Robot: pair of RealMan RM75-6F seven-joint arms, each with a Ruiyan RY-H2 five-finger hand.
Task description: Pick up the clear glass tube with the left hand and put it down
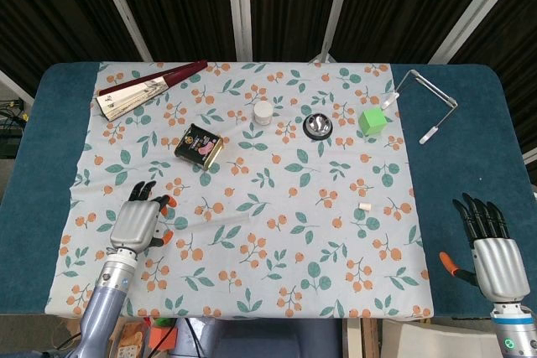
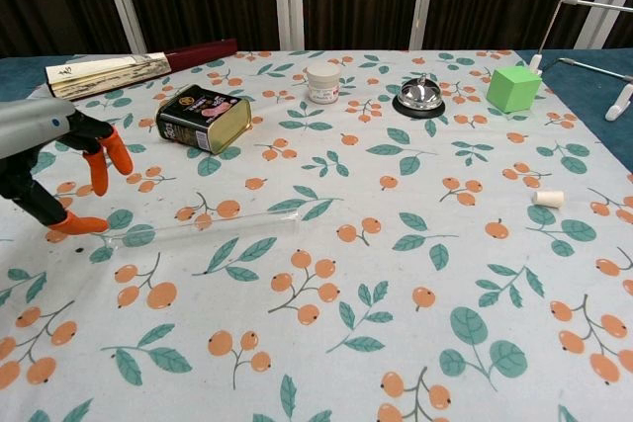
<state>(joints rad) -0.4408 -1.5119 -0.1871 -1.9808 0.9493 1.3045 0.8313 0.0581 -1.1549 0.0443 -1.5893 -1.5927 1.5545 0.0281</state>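
Note:
The clear glass tube (image 2: pixel 203 227) lies flat on the patterned cloth, running left to right; it shows only faintly in the head view as the tube (image 1: pixel 211 225). My left hand (image 1: pixel 140 222) hovers just left of the tube's left end with its orange-tipped fingers (image 2: pixel 107 158) spread and nothing in them. The same left hand (image 2: pixel 45 160) enters the chest view from the left edge. My right hand (image 1: pixel 492 253) hovers at the near right over the blue table, fingers extended, holding nothing.
A dark tin (image 1: pixel 199 145), a folded fan (image 1: pixel 147 88), a small white jar (image 1: pixel 263 111), a silver bell (image 1: pixel 317 126), a green cube (image 1: pixel 372 120), a bent metal rod (image 1: pixel 430 98) and a small white cylinder (image 1: pixel 365 206) lie on the cloth.

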